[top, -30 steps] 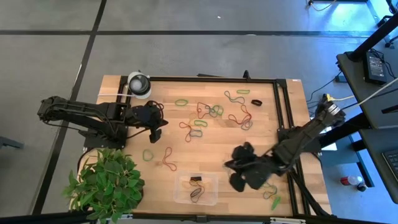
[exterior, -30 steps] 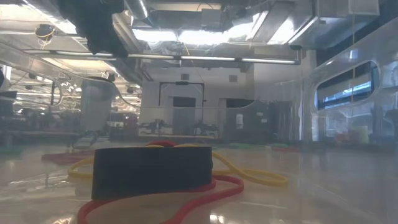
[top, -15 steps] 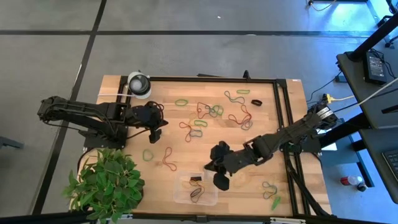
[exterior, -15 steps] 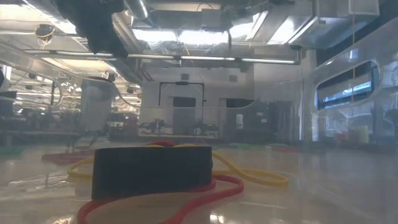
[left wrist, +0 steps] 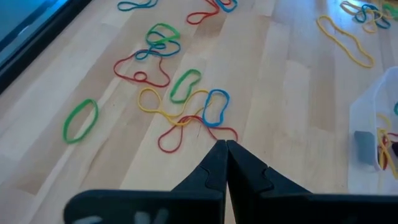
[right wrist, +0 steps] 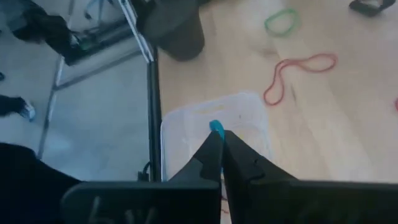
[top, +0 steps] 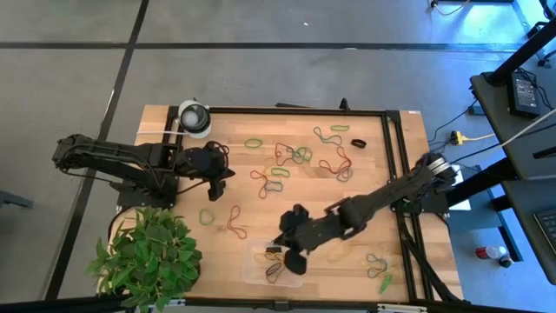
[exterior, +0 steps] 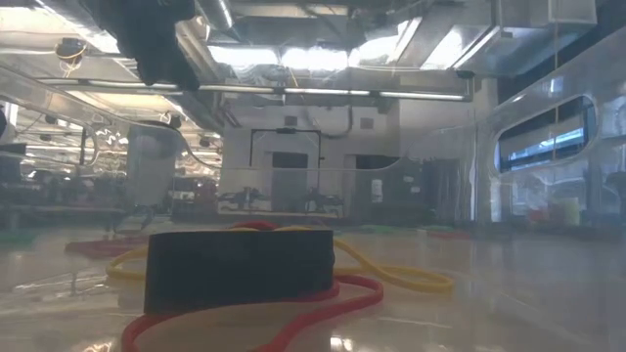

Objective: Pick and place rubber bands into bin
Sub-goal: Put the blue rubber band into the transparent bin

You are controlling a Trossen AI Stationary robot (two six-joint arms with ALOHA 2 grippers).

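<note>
Many rubber bands (top: 291, 158) in red, green, yellow and blue lie loose on the wooden table; the left wrist view shows a cluster of them (left wrist: 180, 106). The clear bin (top: 273, 265) sits at the table's near edge and holds a few bands and a black block (exterior: 240, 269). My right gripper (top: 291, 257) hovers over the bin's right part, shut on a blue rubber band (right wrist: 216, 127). My left gripper (top: 221, 179) waits shut above the table's left half, holding nothing. My right gripper pinches the blue rubber band between its two fingertips; only a short blue end (right wrist: 216, 127) sticks out past them. The fingers slant downward from the table's right side. The band is clear of the table, above the bin (right wrist: 211, 143).
A potted plant (top: 148, 256) fills the near left corner. A round white-and-grey object (top: 195, 117) stands at the far left. A black frame rail (top: 395, 165) runs along the right side. More bands (top: 378, 265) lie at the near right.
My right gripper has travelled from the table's near right toward the left edge, staying shut, and now stands over the bin. It has also rolled somewhat.
</note>
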